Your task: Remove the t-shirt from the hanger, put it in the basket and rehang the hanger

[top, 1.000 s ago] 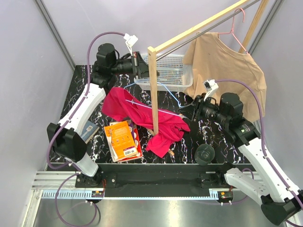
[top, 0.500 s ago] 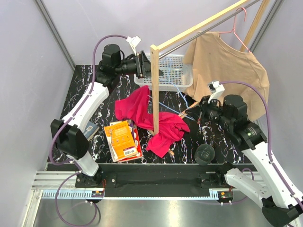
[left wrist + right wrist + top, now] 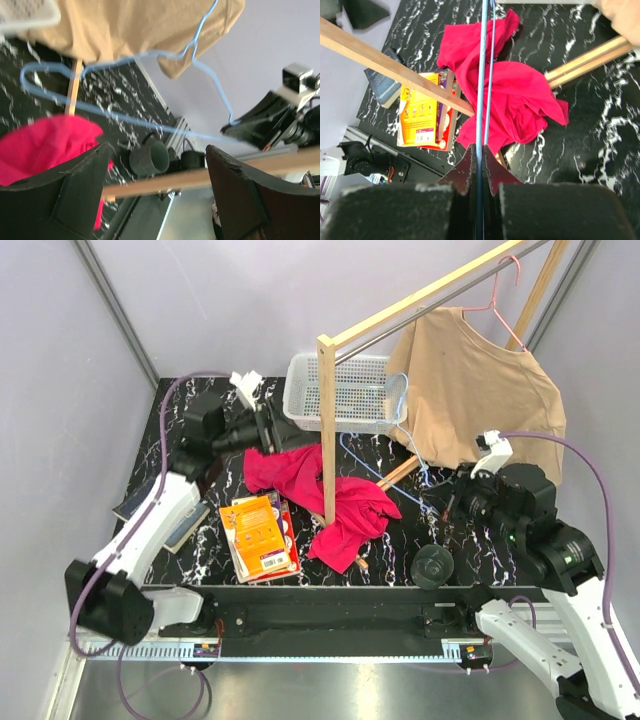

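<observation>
Top external view puts the red t-shirt (image 3: 345, 505) in a heap on the black table (image 3: 395, 545) at the centre of the frame, bunched about the foot of the wooden post (image 3: 327, 430). The blue hanger (image 3: 482, 75) is up in the air right of centre and looks clear of the cloth. The likeliest trouble, as I judge it, is the hanger itself. It is thin wire pinched at one spot, so it could swivel or slide in the grip. Its far end reaches toward the white basket (image 3: 300, 390) and the hem of the tan shirt (image 3: 480, 380) hanging on the rack (image 3: 420, 298) (either could catch it if the arm swings that way). A fold of red cloth might also snag the wire if it is brought low, though the right wrist view does not settle whether wire and cloth touch. The right gripper (image 3: 479, 152) is clamped on the hanger's wire, its fingers pressed together around it. The left gripper (image 3: 157, 155) stands wide apart and holds nothing, near the upper left edge of the t-shirt.
</observation>
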You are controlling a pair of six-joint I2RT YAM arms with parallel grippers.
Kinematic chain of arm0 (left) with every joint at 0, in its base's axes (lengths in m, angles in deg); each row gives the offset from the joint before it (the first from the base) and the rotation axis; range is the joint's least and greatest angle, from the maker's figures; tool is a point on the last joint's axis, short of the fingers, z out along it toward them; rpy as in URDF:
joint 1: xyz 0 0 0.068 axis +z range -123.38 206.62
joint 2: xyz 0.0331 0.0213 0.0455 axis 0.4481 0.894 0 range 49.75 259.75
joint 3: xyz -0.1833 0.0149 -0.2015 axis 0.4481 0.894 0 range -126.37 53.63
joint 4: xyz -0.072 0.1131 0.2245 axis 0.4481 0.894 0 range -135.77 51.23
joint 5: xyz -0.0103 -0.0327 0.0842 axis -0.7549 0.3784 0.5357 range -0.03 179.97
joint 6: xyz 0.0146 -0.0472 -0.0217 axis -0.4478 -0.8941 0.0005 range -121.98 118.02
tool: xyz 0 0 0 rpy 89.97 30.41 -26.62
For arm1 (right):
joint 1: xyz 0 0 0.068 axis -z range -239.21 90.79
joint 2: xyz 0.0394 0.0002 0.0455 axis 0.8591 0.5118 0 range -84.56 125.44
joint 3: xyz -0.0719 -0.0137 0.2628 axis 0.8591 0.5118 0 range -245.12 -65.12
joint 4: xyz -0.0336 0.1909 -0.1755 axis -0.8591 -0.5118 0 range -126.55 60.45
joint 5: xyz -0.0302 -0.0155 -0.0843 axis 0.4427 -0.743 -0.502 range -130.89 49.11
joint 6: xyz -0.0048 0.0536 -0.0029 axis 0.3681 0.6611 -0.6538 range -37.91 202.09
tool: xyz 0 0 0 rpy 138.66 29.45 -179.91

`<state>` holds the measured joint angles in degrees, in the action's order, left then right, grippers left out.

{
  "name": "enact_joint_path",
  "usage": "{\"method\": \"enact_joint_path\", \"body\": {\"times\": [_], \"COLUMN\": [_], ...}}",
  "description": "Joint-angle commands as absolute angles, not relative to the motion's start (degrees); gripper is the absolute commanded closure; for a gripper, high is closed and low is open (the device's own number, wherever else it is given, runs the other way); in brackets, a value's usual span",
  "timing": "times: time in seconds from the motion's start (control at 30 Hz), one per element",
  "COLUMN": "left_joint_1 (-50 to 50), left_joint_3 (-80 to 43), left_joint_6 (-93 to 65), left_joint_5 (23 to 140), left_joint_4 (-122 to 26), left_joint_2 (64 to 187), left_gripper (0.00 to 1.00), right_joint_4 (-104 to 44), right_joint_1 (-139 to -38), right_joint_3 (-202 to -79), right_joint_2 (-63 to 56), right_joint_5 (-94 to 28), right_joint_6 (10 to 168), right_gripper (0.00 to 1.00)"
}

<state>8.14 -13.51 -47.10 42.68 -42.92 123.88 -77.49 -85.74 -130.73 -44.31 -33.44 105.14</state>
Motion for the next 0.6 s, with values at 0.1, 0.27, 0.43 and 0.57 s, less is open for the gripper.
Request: {"method": "enact_joint_path", "body": {"times": [0.1, 0.27, 0.43, 0.57], "left_joint_1": [7.9, 7.9, 7.9, 7.9], "left_joint_3": [3.43, 8.62, 11.78, 13.63], "left_joint_6": [-48.38, -46.1, -46.97, -47.86], "left_joint_5": [45.31, 46.98, 48.48, 50.06], "left_joint_4": [-47.18, -39.89, -35.22, -35.22], "left_joint_2": [104.99, 96.08, 88.53, 85.18], "left_gripper": [0.17, 0.16, 0.15, 0.14], "right_joint_4": [-82.11, -79.65, -74.65, -71.13], "right_joint_1": [-85.67, -85.67, -85.67, -85.67], "right_joint_3": [-131.31, -129.64, -130.86, -133.14], "right_joint_2": [-52.38, -58.26, -63.46, -63.39], "right_joint_5": [-36.67, -37.98, -40.62, -42.91], "right_joint_6": [112.31, 119.51, 124.8, 123.94], "right_gripper": [1.0, 1.0, 1.0, 1.0]}}
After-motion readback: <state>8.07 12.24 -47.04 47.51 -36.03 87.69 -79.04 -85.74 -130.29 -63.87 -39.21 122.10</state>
